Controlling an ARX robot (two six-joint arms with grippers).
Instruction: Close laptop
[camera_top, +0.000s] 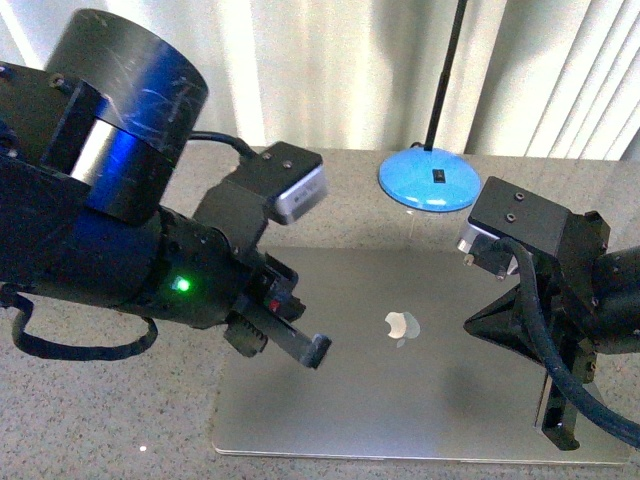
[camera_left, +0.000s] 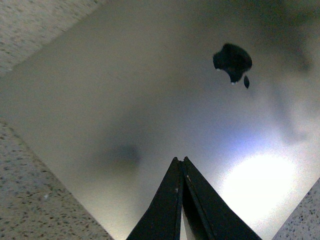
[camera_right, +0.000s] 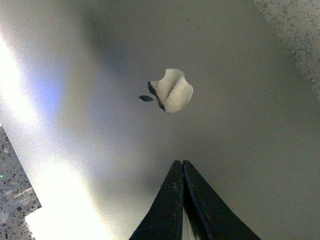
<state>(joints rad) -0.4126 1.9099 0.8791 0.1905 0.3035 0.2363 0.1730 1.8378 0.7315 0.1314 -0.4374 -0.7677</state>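
Note:
The grey-silver laptop (camera_top: 400, 390) lies flat on the speckled table with its lid down and the shiny apple logo (camera_top: 402, 326) facing up. My left gripper (camera_top: 316, 350) is shut and empty, just above the lid's left part. My right gripper (camera_top: 558, 432) is shut and empty, over the lid's right front part. In the left wrist view the shut gripper (camera_left: 181, 161) points at the lid (camera_left: 125, 100), with the logo (camera_left: 232, 62) beyond. In the right wrist view the shut gripper (camera_right: 179, 164) hovers above the lid (camera_right: 240, 140), close to the logo (camera_right: 171, 90).
A blue round lamp base (camera_top: 430, 181) with a thin black pole stands behind the laptop. White blinds hang at the back. The speckled table (camera_top: 110, 420) shows left of the laptop.

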